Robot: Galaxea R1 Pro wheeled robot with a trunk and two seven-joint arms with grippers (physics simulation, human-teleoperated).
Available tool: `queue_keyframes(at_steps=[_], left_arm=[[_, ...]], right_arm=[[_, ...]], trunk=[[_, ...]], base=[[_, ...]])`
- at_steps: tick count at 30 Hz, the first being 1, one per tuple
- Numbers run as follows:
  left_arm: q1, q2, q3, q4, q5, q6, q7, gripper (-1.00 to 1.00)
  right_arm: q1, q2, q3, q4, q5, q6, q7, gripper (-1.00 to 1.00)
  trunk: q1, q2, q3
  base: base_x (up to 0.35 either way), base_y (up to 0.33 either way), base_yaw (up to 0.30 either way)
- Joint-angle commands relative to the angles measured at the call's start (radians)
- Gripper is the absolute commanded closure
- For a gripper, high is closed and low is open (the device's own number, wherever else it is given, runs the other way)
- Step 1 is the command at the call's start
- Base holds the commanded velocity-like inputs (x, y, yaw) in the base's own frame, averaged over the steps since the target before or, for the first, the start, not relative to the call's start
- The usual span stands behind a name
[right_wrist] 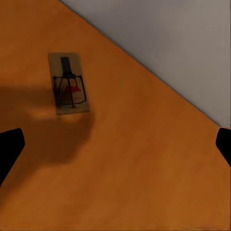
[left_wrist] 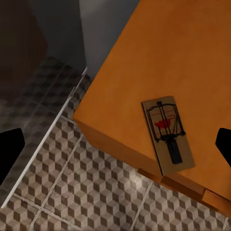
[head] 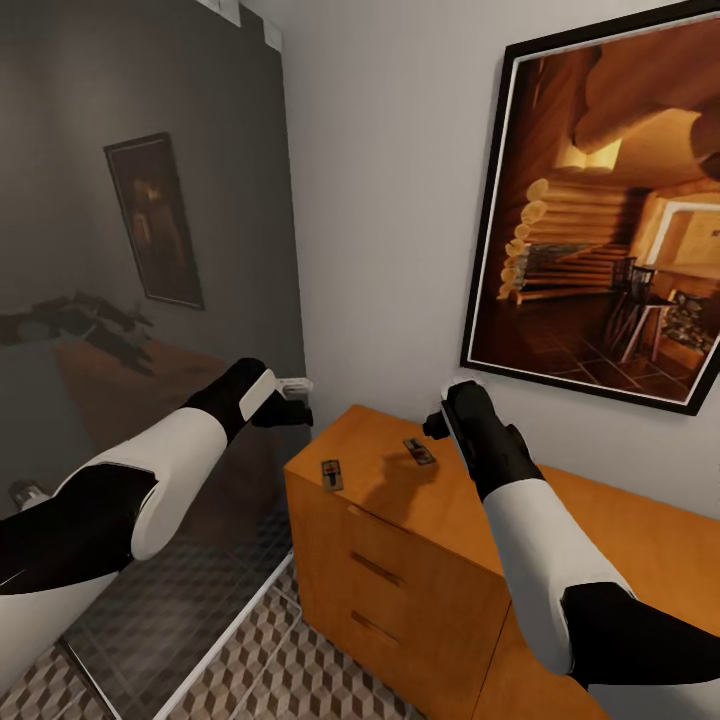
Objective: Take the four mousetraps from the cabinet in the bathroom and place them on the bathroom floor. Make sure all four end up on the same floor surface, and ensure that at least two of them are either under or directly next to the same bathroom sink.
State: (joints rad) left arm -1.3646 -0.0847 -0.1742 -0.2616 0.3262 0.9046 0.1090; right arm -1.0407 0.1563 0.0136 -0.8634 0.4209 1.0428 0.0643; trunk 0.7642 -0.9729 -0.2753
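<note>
Bathroom floor, cube-patterned tile, lower left of head view. Cabinet, orange-brown, lower centre to right, against white wall. Framed picture of a log interior, upper right. Left gripper, centre left, beyond cabinet's left end; fingertips at opposite frame edges in left wrist view, spread wide, nothing held. Right gripper, centre, over cabinet top; likewise spread wide, empty. Two mousetraps flat on cabinet top: near mousetrap by front edge, far mousetrap just beside right gripper.
</note>
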Motion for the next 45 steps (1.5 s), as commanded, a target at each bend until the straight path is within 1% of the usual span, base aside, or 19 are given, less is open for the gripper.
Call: queue_keyframes(at_steps=[1, 5, 13, 25, 36, 42, 45], left_arm=[[-0.001, 0.000, -0.005, 0.003, 0.011, 0.000, 0.008, -1.00], [-0.001, 0.000, -0.005, 0.021, 0.011, -0.025, 0.005, -1.00], [-0.001, -0.001, -0.006, 0.032, 0.011, -0.041, 0.002, -1.00], [-0.001, -0.001, -0.006, 0.031, 0.007, -0.042, 0.005, -1.00], [-0.001, -0.003, -0.006, 0.026, 0.005, -0.042, 0.010, -1.00], [-0.001, -0.008, -0.006, 0.027, 0.005, -0.042, 0.011, -1.00], [-0.001, -0.013, -0.006, 0.028, 0.004, -0.043, 0.012, -1.00]], right_arm=[[-0.001, 0.000, 0.000, 0.023, 0.010, 0.004, 0.011, -1.00], [-0.005, -0.003, -0.002, 0.103, 0.010, 0.004, 0.033, -1.00], [-0.031, -0.007, -0.002, 0.145, 0.008, 0.004, 0.057, -1.00], [-0.043, -0.007, -0.004, 0.145, 0.010, 0.004, 0.064, -1.00], [-0.044, -0.008, -0.006, 0.104, 0.009, 0.004, 0.072, -1.00], [-0.067, -0.008, -0.008, 0.101, 0.007, 0.004, 0.073, -1.00], [-0.081, -0.008, -0.022, 0.103, 0.005, 0.004, 0.074, -1.00]], trunk=[[0.000, -0.001, -0.001], [0.000, -0.001, -0.001], [0.000, -0.001, -0.001], [0.000, -0.001, -0.001], [0.000, -0.001, -0.001], [0.000, -0.001, -0.001], [0.000, -0.001, -0.001]], base=[[0.000, 0.000, 0.000], [0.000, 0.000, 0.000], [0.000, 0.000, 0.000], [0.000, 0.000, 0.000], [0.000, 0.000, 0.000], [0.000, 0.000, 0.000], [0.000, 0.000, 0.000]])
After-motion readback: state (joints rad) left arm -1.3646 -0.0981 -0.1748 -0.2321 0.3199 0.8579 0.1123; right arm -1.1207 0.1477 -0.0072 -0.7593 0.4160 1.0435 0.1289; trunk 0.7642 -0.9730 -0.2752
